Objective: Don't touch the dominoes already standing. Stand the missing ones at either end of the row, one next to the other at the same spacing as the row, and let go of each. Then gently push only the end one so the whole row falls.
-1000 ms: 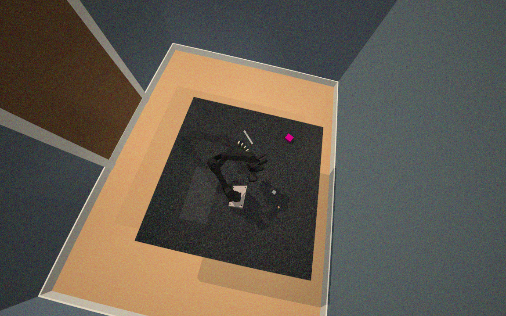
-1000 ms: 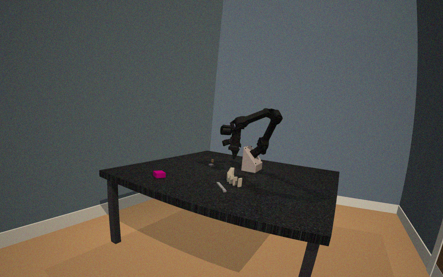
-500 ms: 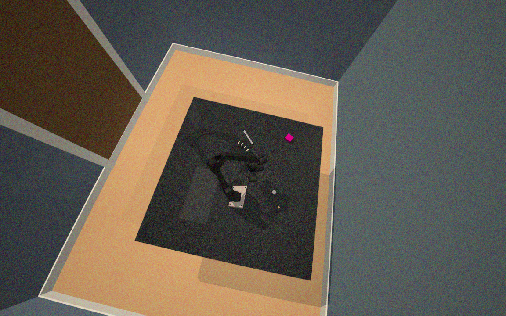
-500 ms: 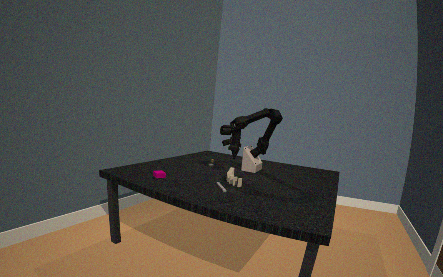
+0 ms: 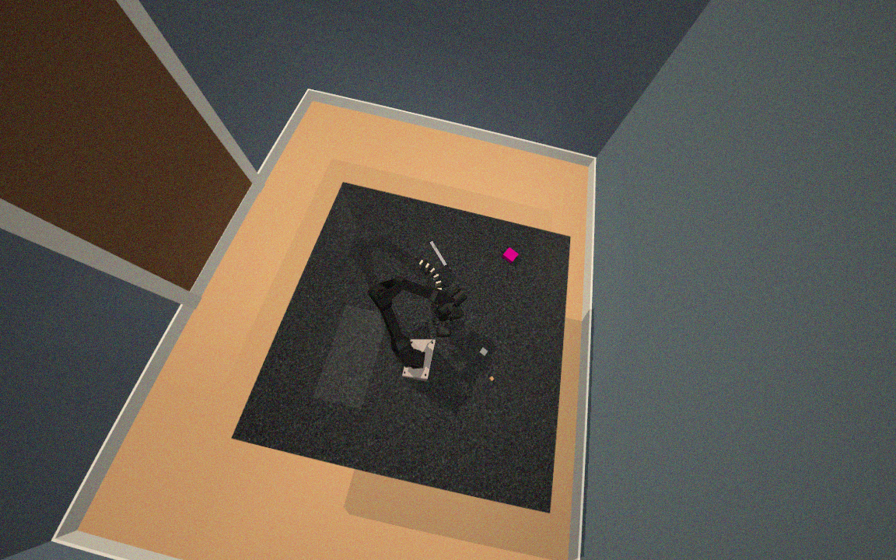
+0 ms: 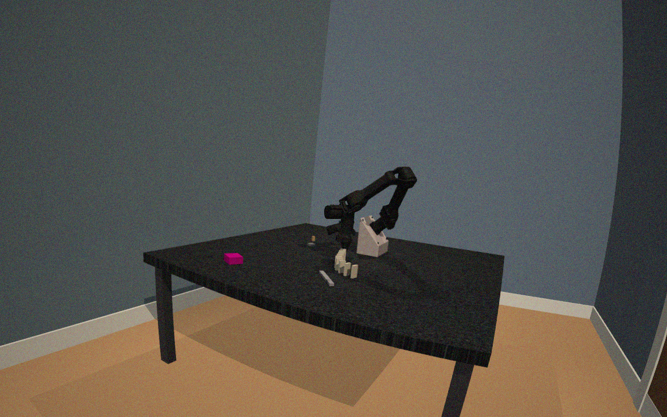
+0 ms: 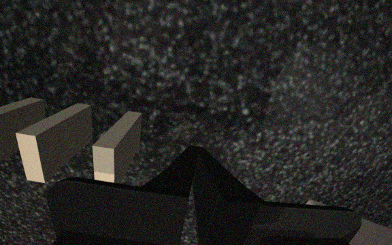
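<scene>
Several cream dominoes stand upright in a curved row; the domino at the far end from the arm's base (image 5: 421, 261) (image 6: 354, 271) shows in the top and exterior views. In the wrist view the nearest end domino (image 7: 125, 146) stands left of my fingertips, with another domino (image 7: 63, 143) farther left and more cut off by the left edge. My gripper (image 7: 194, 152) (image 6: 345, 245) is shut with nothing between its fingers. It points down, low beside the base-side end of the row, without visible contact. In the top view the arm hides that end.
A pale bar (image 5: 438, 253) (image 6: 326, 278) lies beside the row. A magenta block (image 5: 510, 254) (image 6: 233, 258) lies farther off. A small grey piece (image 5: 483, 351) (image 6: 311, 244) and a small orange piece (image 5: 491, 378) (image 6: 313, 238) lie on the other side of the arm. The pale arm base (image 5: 428, 356) (image 6: 369, 242) is close by.
</scene>
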